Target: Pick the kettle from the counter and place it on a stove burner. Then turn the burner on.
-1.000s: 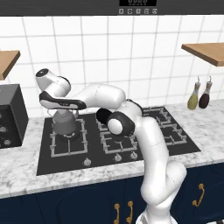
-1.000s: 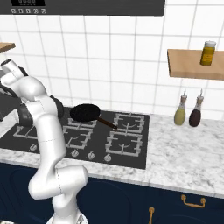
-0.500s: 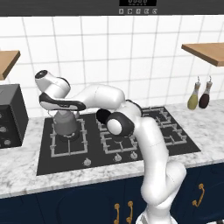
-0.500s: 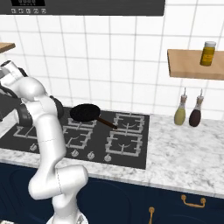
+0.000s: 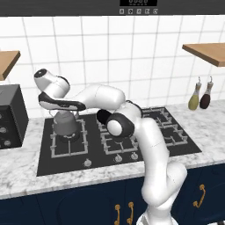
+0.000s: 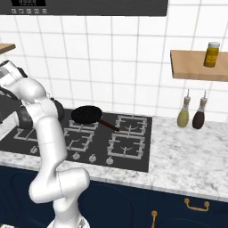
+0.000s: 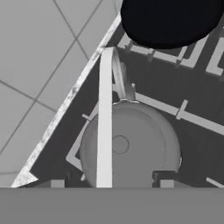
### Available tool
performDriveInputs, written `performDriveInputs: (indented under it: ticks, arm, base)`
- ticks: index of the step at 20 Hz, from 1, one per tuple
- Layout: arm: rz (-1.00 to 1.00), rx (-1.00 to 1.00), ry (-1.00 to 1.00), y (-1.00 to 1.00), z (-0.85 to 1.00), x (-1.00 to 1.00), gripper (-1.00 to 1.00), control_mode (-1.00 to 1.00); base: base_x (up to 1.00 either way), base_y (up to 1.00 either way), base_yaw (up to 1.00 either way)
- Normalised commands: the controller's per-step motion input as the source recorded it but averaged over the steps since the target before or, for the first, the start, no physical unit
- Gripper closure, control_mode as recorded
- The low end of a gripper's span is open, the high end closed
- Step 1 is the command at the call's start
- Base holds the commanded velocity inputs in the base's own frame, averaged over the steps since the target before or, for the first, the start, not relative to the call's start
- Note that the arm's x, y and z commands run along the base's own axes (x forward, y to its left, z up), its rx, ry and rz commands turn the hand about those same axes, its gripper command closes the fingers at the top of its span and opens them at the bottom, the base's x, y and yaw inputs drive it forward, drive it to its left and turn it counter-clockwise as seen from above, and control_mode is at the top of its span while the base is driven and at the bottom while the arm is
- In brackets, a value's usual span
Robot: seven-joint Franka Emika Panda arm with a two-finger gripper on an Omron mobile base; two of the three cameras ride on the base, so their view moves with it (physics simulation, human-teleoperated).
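Already the placing half of the job looked done: in the hand view the kettle (image 7: pixel 131 146) sat square on the stove burner (image 7: pixel 76 153), filling the lower middle of the frame, its pale handle (image 7: pixel 105 118) running upward and the spout pointing to the top. The gripper (image 7: pixel 108 183) hung right above it, its tips at the bottom edge spread to either side of the handle and not pinching it, so I judged it had let go. From the left base view the kettle (image 5: pixel 66 125) stood on the left-hand grate, centre left, under the hand. What remained, I reckoned, was lifting clear of the handle and reaching down to the knobs (image 5: pixel 88 163) along the hob's front edge. Farther back lay the frying pan (image 7: pixel 170 19), at the top. Nothing legible showed; the oven display (image 5: pixel 138 2) was too small to read.
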Motion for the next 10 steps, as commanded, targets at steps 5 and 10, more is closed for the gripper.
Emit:
performDriveInputs:
  ticks: [5, 10]
  arm:
    - [0.00, 0.06, -0.24, -0.18, 0.61, -0.14, -1.00, -1.00]
    - [0.06, 0.21, -0.31, -0.93, 0.80, -0.96, -1.00, -1.00]
  base:
    - [0.00, 0.00, 0.00]
    - [0.00, 0.00, 0.00]
